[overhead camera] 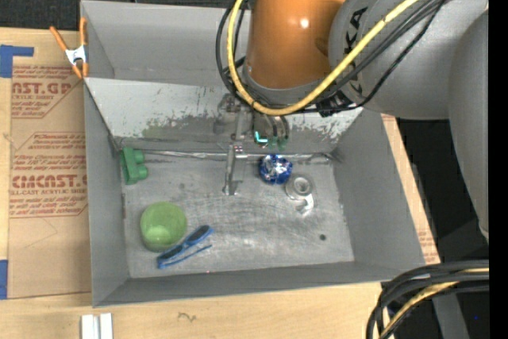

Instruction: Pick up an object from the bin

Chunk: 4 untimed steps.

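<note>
tool [232,185]: down in bin [159,59], just left of blue-white ball [275,169]
tool state: can't tell
arm lettering [361,18]: partly hidden

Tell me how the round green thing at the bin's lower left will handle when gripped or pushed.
The green thing looks rounded, so a push would probably roll it, perhaps into the blue clip beside it. Its smooth, wide curve may slip from a narrow grip.

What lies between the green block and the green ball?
In the camera view, only bare bin floor separates the green block from the green ball.
</note>
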{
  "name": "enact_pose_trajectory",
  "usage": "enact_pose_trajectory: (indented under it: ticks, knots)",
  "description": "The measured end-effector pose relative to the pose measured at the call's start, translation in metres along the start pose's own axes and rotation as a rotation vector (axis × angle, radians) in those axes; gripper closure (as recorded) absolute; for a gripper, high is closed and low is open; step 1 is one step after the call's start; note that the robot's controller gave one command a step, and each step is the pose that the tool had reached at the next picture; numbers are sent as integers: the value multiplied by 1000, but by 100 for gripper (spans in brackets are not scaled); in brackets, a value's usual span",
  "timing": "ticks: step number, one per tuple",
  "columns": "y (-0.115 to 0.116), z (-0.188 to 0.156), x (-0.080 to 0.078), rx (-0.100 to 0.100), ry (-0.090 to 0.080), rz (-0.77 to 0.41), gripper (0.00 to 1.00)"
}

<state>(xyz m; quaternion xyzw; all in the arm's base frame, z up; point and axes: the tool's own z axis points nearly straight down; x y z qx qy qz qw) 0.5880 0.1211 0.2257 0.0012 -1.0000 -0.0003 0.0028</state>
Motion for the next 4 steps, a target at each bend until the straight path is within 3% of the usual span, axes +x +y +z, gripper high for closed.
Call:
enact_pose_trajectory:
  ticks: [1,2,3,4]
  knots:
    - [50,105,67,1,4,110,0]
    - [58,157,90,-3,-10,173,0]
    - [58,155,89,-4,-11,173,100]
    - [57,-2,71,-2,-15,-19,100]
